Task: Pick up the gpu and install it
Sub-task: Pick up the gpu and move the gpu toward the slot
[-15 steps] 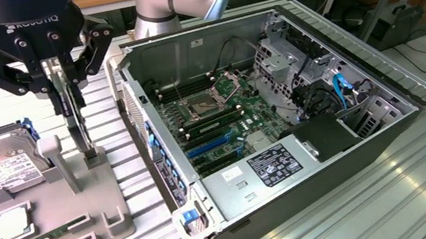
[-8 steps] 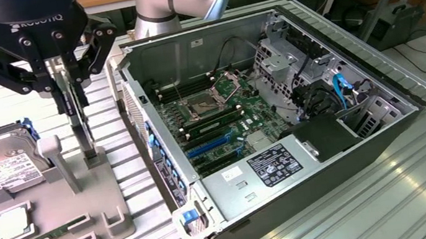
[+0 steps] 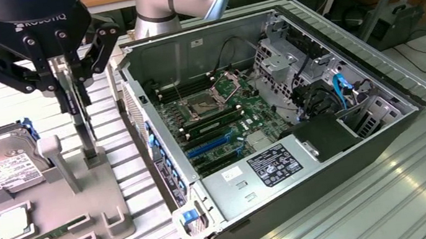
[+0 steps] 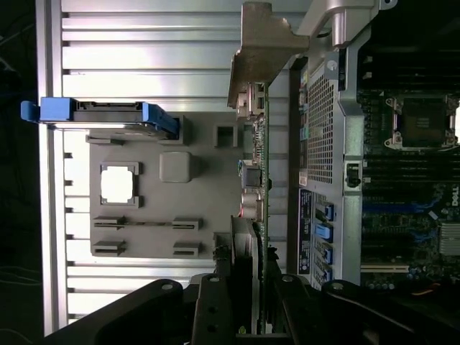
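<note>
Grips the gpu [image 3: 84, 128] in the gripper [image 3: 70, 83]: presses both fingers [image 3: 88, 65] against the card's two flat faces, near one end. Holds the card on edge, long axis running level from the fingers, thin side toward the exterior camera. Carries the silver-grey bracket [image 4: 262, 50] at the end away from the fingers, per the wrist view. Hangs over the grey fixture tray [image 3: 84, 213], with the card's lower edge well above the tray's upright holder. Is not seated in that holder but clear of it. Shows a sideways offset between hand and card: reaches out to one side from the fingers. Sits outside the open computer case [image 3: 381, 127], just beside its near wall, on the exterior view's left. Lies well apart from the blue expansion slots [image 3: 209, 148] on the motherboard [image 3: 220, 109], which sit toward the exterior view's right and lower, inside the case. Judged as the pick-up stage: grasped, not yet installed.
</note>
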`<control>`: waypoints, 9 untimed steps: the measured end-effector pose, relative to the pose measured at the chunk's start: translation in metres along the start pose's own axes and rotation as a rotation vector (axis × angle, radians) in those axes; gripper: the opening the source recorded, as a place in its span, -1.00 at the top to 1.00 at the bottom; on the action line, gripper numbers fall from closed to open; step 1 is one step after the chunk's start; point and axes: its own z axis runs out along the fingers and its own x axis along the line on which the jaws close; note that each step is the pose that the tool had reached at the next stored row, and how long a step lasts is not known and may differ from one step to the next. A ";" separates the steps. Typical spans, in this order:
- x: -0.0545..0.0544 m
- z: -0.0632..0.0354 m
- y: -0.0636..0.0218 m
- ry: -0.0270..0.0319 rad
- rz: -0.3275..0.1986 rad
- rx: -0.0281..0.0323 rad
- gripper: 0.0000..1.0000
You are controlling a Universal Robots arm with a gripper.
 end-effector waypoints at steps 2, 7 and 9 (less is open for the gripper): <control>-0.001 0.0000 0.0000 0.0000 0.000 0.0000 0.46; -0.003 0.0000 0.0000 0.0000 0.000 0.0000 0.46; -0.004 0.0000 0.0000 0.0001 0.000 0.0001 0.46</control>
